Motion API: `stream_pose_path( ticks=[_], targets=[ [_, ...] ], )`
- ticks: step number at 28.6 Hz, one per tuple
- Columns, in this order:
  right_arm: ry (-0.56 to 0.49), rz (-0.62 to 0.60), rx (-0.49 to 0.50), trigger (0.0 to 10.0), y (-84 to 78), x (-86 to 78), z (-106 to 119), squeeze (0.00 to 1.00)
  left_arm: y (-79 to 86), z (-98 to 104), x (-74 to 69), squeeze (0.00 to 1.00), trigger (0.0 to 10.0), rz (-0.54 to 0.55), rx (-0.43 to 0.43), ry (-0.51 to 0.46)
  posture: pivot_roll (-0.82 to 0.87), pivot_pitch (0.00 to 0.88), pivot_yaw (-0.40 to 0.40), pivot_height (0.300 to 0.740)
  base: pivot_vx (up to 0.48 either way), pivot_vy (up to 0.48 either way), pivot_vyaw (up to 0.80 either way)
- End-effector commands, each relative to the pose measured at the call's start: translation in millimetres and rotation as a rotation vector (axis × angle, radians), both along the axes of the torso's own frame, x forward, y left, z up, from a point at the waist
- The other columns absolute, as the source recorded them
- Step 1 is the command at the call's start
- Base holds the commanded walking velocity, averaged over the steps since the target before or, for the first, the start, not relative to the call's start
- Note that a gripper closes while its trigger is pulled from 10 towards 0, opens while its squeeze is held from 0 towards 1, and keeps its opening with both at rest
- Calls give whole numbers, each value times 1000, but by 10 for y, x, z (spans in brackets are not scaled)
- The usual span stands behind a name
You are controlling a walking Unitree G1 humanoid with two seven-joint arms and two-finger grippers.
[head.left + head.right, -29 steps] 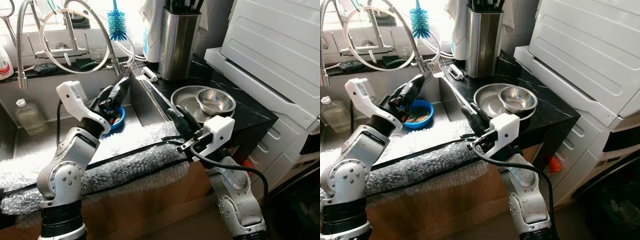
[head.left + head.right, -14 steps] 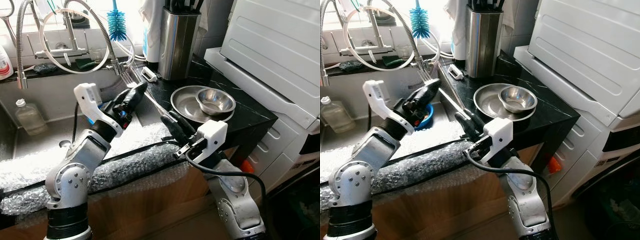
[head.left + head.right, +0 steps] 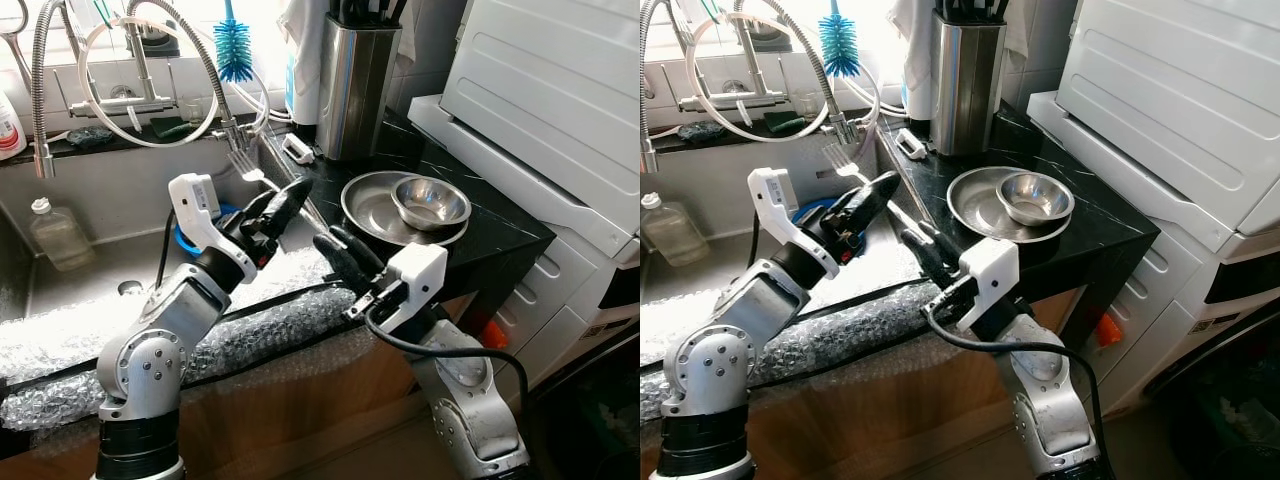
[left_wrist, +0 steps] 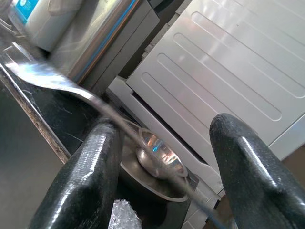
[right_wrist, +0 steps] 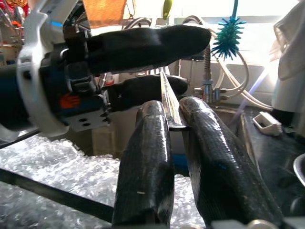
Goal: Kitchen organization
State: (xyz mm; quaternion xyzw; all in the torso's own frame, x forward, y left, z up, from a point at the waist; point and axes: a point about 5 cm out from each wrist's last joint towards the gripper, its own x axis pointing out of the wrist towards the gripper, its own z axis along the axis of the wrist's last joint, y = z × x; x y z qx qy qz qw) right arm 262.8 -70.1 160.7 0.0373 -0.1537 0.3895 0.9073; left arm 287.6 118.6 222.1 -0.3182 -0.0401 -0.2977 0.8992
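my right gripper (image 5: 175, 125) is clamped on the handle end of a fork (image 3: 272, 184), both black fingers pressed to the thin metal. the fork slants up and away over the sink edge, tines toward the faucet side. my left gripper (image 3: 277, 207) sits around the same fork further up: in the left wrist view its fingers (image 4: 93, 176) stand wide apart with the handle passing between them, lying against one finger and well clear of the other. so right has the fork, left is spread and not gripping it.

looks like a handover between my arms, which way i can't tell. to do it well: keep the holding hand firm until the other has fully pinched the handle, then let go. grip on the flat of the handle, not the edge, or it will twist. keep the two grips apart along the handle so the fingers don't collide.

outward: bubble wrap (image 3: 250, 330) covers the counter front edge just below both grippers. a blue bowl (image 3: 187, 240) sits in the sink (image 3: 70, 285) behind my left arm. to the right, on the black counter (image 3: 500, 235), a small steel bowl (image 3: 431, 201) rests in a steel plate (image 3: 372, 208). behind them a steel knife block (image 3: 356, 85), likely place for cutlery. a blue bottle brush (image 3: 233, 48) stands by the faucet (image 3: 140, 70).
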Motion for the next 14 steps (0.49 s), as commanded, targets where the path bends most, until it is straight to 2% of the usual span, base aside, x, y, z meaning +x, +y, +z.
stream_pose_path(
  ticks=[1, 4, 5, 6, 7, 14],
  targets=[
    [-29, 6, 1, 10000, -9, -24, 62, 0, -29, 60, -8, 0, 10000, -13, -15, -24, -39, 0, -60, 740, 0, 0, 0],
    [-28, 6, 0, 10000, -11, -24, 59, 0, -20, 70, -6, 0, 9412, -7, -25, -28, -38, 0, -60, 740, 0, 0, 0],
    [-28, 7, -2, 10000, -12, -22, 58, 0, -14, 75, -4, 0, 4510, -3, -33, -28, -38, 0, -61, 740, 0, 0, 0],
    [-28, 7, -2, 10000, -12, -23, 57, 0, -10, 76, -4, 0, 1765, -1, -38, -27, -38, 0, -60, 740, 0, 0, 0],
    [-28, 8, -2, 10000, -12, -23, 56, 0, -9, 75, -5, 0, 0, 0, -41, -27, -38, 0, -61, 740, 0, 0, 0],
    [-28, 8, -4, 10000, -14, -24, 55, 0, 8, 68, -6, 0, 0, 9, -50, -20, -36, 0, -63, 740, 0, 0, 0]
  ],
)
